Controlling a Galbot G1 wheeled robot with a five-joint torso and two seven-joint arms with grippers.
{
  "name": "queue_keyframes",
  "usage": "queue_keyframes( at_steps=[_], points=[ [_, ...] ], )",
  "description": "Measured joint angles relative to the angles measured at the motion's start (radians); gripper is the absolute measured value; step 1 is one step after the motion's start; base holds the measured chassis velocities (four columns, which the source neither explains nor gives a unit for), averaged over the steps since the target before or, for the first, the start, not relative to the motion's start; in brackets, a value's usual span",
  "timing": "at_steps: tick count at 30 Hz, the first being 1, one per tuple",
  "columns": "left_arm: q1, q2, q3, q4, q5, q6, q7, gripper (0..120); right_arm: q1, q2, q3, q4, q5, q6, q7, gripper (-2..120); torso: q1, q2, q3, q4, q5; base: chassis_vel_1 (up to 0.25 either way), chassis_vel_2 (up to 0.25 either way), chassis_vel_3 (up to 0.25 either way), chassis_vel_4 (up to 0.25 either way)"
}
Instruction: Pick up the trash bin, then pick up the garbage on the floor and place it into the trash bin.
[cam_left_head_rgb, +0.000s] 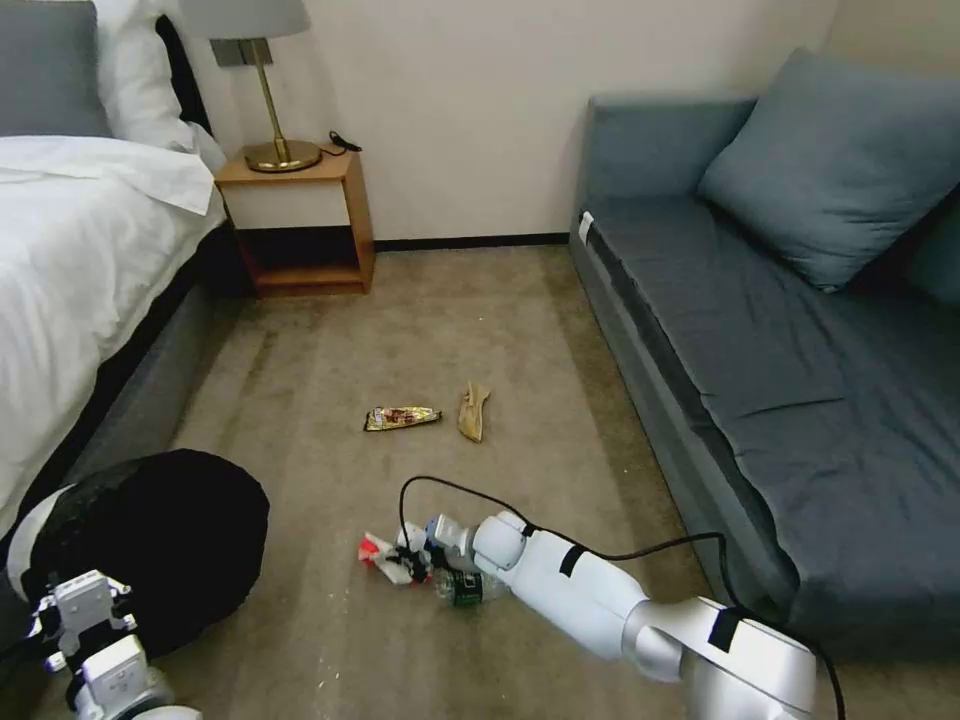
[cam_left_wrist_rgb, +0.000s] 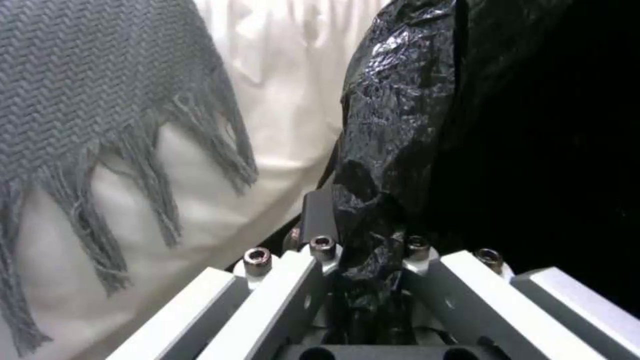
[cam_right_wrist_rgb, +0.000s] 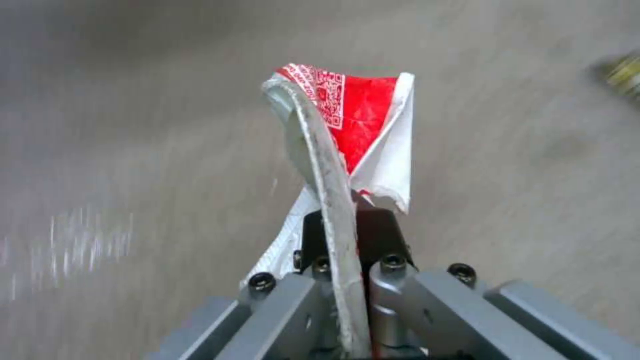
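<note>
Right gripper (cam_right_wrist_rgb: 343, 225): its two dark fingers (cam_right_wrist_rgb: 380, 235) are pressed together on the crumpled red-and-white plastic wrapper (cam_right_wrist_rgb: 353, 115), which stands up from between them; the carpet behind it is blurred. In the head view this gripper (cam_left_head_rgb: 415, 560) is low over the beige carpeted floor (cam_left_head_rgb: 420, 330), with the wrapper (cam_left_head_rgb: 378, 548) at its tip and the clear, green-labelled plastic bottle (cam_left_head_rgb: 468, 587) lying just beside the wrist; whether the wrapper is touching the carpet cannot be told.

Left gripper (cam_left_wrist_rgb: 363, 225): its fingers are clamped on a fold of the glossy black plastic bag that wraps the round, low trash bin (cam_left_wrist_rgb: 413, 125); white bed linen (cam_left_wrist_rgb: 280, 90) and a grey fringed woven throw (cam_left_wrist_rgb: 100, 85) lie behind. In the head view the left gripper (cam_left_head_rgb: 85, 600) sits at the near rim of the trash bin (cam_left_head_rgb: 160, 530), by the foot of the white-sheeted bed (cam_left_head_rgb: 70, 240).

Farther out on the floor: a shiny brown-gold snack packet (cam_left_head_rgb: 401, 417) and, just to its right, a tan peel-like strip (cam_left_head_rgb: 473, 410), near each other, apart from both grippers. A grey-blue fabric sofa (cam_left_head_rgb: 780, 330) lines the right side; a wooden bedside table (cam_left_head_rgb: 300, 215) stands by the far wall.
</note>
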Motion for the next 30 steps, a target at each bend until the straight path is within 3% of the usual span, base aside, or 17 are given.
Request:
queue_keyframes(
  at_steps=[9, 15, 18, 22, 30],
  points=[
    [-0.064, 0.003, 0.015, 0.010, -0.031, 0.039, 0.000, 3, -0.036, -0.020, 0.107, 0.240, 0.171, -0.012, 0.071, 0, 0.000, 0.000, 0.000, 0.0000, 0.0001, 0.000, 0.000, 0.000, 0.000],
    [-0.101, -0.002, 0.026, 0.015, -0.049, 0.056, 0.000, 3, -0.060, -0.019, 0.080, 0.387, 0.303, -0.040, 0.108, 0, 0.000, 0.000, 0.000, -0.0001, 0.0000, 0.000, 0.000, 0.000, 0.000],
    [-0.118, -0.004, 0.035, 0.025, -0.071, 0.052, 0.006, 3, -0.071, -0.003, 0.021, 0.468, 0.426, -0.066, 0.154, 0, 0.000, 0.000, 0.000, 0.0001, 0.0000, 0.000, 0.000, 0.000, 0.000],
    [-0.127, -0.010, 0.044, 0.033, -0.095, 0.044, 0.017, 3, -0.058, 0.014, -0.035, 0.483, 0.470, -0.072, 0.165, 0, 0.000, 0.000, 0.000, 0.0003, 0.0000, 0.000, 0.000, 0.000, 0.000],
    [-0.129, -0.013, 0.081, 0.039, -0.139, 0.014, 0.080, 3, 0.055, 0.052, -0.179, 0.369, 0.517, -0.065, 0.145, 0, 0.000, 0.000, 0.000, 0.0002, -0.0001, 0.000, 0.000, 0.000, 0.000]
  ],
)
